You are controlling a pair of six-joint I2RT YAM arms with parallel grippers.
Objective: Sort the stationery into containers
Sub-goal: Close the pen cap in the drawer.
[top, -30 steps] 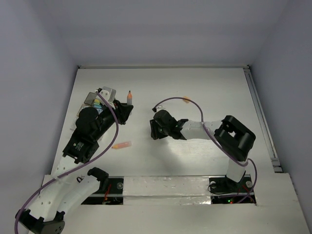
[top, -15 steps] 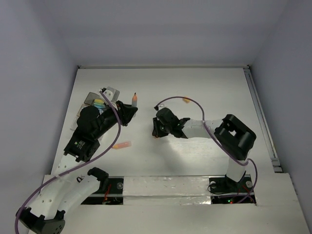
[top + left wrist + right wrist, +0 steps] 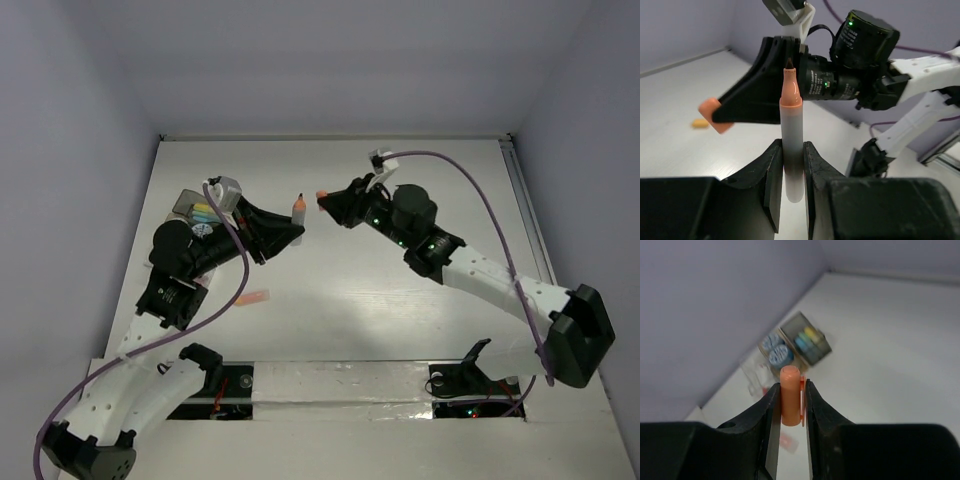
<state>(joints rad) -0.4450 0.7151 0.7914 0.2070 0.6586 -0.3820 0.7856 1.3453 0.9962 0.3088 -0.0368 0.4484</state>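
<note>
My left gripper (image 3: 792, 150) is shut on an uncapped marker (image 3: 791, 150) with a grey barrel and an orange tip, held upright above the table. In the top view that marker (image 3: 298, 207) points up. My right gripper (image 3: 790, 390) is shut on the orange cap (image 3: 790, 395), which has a clip on its side. The cap (image 3: 323, 197) hangs a short way to the right of the marker's tip, apart from it. The containers sit at the far left: a grey box (image 3: 826, 346) with yellow and blue pieces, round blue-white pots (image 3: 780, 356) and a clear tray (image 3: 756, 376).
Another orange marker (image 3: 252, 297) lies on the table in front of the left arm. A small orange piece (image 3: 701, 123) rests farther back on the table. The grey box (image 3: 184, 204) stands close behind my left arm, near the left wall.
My right arm has risen from the table with the orange cap and swung back and right. My left gripper has carried the marker to the right, toward the cap.
</note>
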